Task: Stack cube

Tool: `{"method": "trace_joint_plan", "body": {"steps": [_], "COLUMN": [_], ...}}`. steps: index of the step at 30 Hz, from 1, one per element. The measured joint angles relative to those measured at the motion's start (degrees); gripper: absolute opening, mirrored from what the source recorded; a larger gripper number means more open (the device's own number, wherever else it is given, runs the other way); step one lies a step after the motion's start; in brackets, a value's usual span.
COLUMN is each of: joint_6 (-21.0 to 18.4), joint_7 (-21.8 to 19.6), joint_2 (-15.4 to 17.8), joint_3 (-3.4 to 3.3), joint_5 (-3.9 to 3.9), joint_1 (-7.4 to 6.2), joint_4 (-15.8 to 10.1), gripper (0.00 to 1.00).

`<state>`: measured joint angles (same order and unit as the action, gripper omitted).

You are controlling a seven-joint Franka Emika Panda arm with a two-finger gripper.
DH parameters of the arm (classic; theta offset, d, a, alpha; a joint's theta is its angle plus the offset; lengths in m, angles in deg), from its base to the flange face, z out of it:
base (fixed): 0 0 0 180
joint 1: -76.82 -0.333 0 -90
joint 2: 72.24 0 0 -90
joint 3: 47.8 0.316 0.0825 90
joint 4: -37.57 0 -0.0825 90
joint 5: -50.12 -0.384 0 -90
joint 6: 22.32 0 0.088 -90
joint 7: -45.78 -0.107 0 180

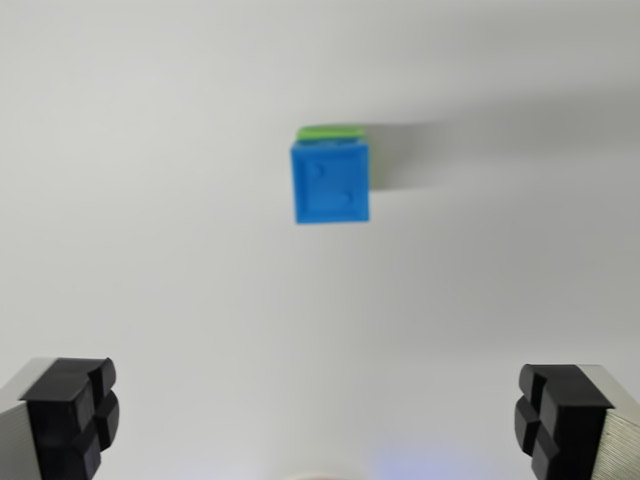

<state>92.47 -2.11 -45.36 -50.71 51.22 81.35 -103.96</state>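
A blue cube [331, 182] sits on top of a green cube [331, 132], of which only a thin strip shows past the blue one's far edge. Both are near the middle of the wrist view, on a white surface. My gripper [320, 420] is open, well back from the stack, with its two black fingertips [72, 415] at the bottom corners of the view and nothing between them.
The white tabletop [150, 200] fills the view around the stack. A soft shadow [410, 150] falls toward the wrist view's right of the cubes.
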Motion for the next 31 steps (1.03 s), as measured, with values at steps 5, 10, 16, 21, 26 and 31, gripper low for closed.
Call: {"method": "trace_joint_plan", "body": {"steps": [5, 10, 16, 21, 26, 31], "joint_6": [-0.87, -1.09, -1.09, -1.09, -1.09, -1.09], "joint_7": [0.00, 0.00, 0.00, 0.00, 0.00, 0.00], "joint_2": [0.22, 0.26, 0.24, 0.24, 0.24, 0.24], "joint_3": [0.02, 0.02, 0.02, 0.02, 0.02, 0.02], "joint_5": [0.00, 0.00, 0.00, 0.00, 0.00, 0.00], "joint_1": [0.00, 0.00, 0.00, 0.00, 0.00, 0.00], "joint_4": [0.69, 0.81, 0.81, 0.81, 0.81, 0.81], "gripper": [1.00, 1.00, 1.00, 1.00, 1.00, 1.00]}}
